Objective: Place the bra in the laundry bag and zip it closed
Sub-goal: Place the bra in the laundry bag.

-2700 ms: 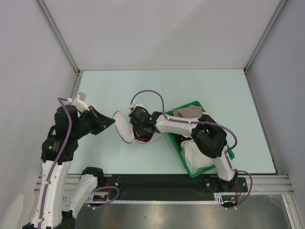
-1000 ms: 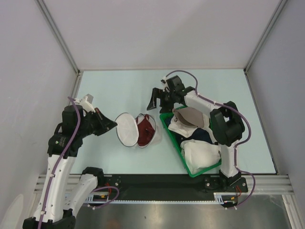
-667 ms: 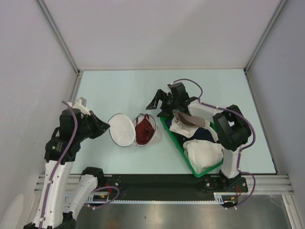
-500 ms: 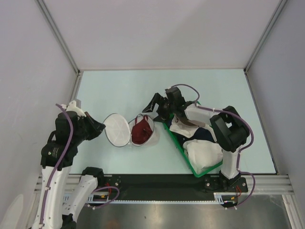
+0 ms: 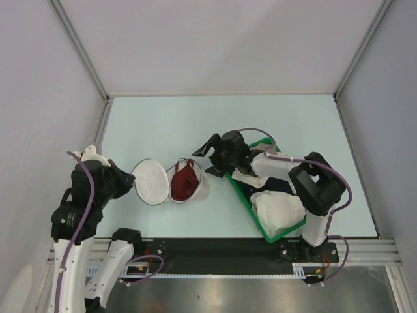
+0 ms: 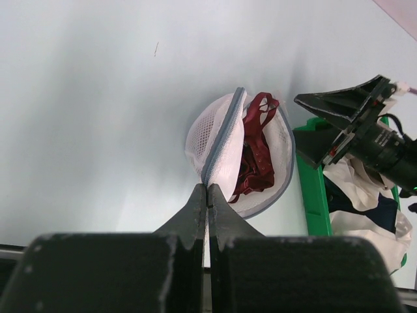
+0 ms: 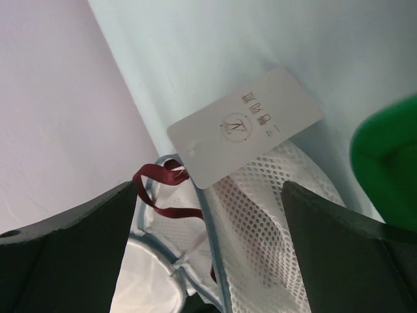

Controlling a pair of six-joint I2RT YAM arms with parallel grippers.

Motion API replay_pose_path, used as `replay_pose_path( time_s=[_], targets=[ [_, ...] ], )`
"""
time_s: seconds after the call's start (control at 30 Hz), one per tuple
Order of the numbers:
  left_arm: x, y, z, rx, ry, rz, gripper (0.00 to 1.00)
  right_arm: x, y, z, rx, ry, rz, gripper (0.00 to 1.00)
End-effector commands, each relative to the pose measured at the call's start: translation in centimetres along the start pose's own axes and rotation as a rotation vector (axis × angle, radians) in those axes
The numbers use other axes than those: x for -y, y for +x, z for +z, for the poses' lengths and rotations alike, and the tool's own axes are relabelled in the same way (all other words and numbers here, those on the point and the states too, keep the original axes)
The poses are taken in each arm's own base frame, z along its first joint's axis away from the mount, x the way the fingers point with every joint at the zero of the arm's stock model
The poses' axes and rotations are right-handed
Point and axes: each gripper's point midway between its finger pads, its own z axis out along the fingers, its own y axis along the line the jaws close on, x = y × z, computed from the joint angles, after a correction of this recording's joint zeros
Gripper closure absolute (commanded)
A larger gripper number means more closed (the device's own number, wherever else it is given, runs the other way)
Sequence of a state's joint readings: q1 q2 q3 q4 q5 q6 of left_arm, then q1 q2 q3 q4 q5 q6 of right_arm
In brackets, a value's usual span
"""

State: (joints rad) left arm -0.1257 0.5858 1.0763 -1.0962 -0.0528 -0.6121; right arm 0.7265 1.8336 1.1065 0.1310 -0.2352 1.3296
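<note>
In the overhead view, the bag [image 5: 151,182] lies open on the table [image 5: 163,124], left of centre, with its two round halves side by side. The bra [image 5: 184,182] sits bunched in the right half. The left gripper [image 5: 128,184] is at the left edge of the frame's middle, its fingers pressed together on the rim of the bag's left half. The right gripper [image 5: 208,160] hangs spread wide just above and to the right of the bag, touching nothing. A green basket [image 5: 242,200] lies to the lower right, with a white garment [image 5: 277,207] in it.

From the left wrist, the left gripper [image 6: 207,203] is at bottom centre and pinches the bag's [image 6: 205,134] zipper rim between closed fingers. The bra [image 6: 257,156] shows inside the bag, with a strap looping over the top edge. The right gripper [image 6: 296,117] points in from the right with its fingers apart, near the bag. The basket [image 6: 311,195] stands at lower right, holding white cloth and a navy garment [image 6: 384,212].

From the right wrist, the right gripper [image 7: 208,188] has its fingers wide apart at the lower corners, with nothing between them. The bag's [image 7: 267,208] mesh fills the lower centre. A maroon strap of the bra [image 7: 172,211] curls at its rim. A white tag [image 7: 247,124] lies just above the mesh. The basket [image 7: 388,163] is a green blur at the right edge.
</note>
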Motion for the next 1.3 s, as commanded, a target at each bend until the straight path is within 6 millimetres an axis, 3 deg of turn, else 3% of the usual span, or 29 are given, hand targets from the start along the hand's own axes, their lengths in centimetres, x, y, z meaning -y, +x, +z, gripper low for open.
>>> replay_pose_path(
  time_s=[0.0, 0.4, 0.6, 0.7, 0.83, 0.93, 1.27],
  targets=[
    [0.4, -0.8, -0.6, 0.039, 0.016, -0.019, 1.00, -1.4, -1.4, -0.7, 0.107, -0.062, 0.143, 0.00],
    [0.8, -0.8, -0.7, 0.039, 0.042, -0.021, 1.00, -2.4, -1.3, 1.4, 0.112, -0.129, 0.325, 0.02],
    [0.9, -1.2, -1.0, 0.050, 0.045, -0.014, 1.00, -2.7, -1.5, 2.3, 0.124, -0.121, 0.342, 0.11],
    [0.9, -1.2, -1.0, 0.053, 0.043, -0.011, 1.00, -2.2, -1.8, 3.0, 0.133, -0.105, 0.335, 0.22],
    [0.9, -1.3, -1.1, 0.054, 0.042, -0.005, 1.00, -2.0, -2.1, 3.4, 0.138, -0.119, 0.332, 0.48],
    [0.9, -1.5, -1.2, 0.058, 0.039, -0.001, 1.00, -1.9, -2.5, 3.4, 0.148, -0.124, 0.311, 0.60],
    [0.7, -1.6, -1.2, 0.063, 0.031, 0.002, 1.00, -2.2, -3.0, 3.1, 0.130, -0.144, 0.228, 0.89]
  ],
)
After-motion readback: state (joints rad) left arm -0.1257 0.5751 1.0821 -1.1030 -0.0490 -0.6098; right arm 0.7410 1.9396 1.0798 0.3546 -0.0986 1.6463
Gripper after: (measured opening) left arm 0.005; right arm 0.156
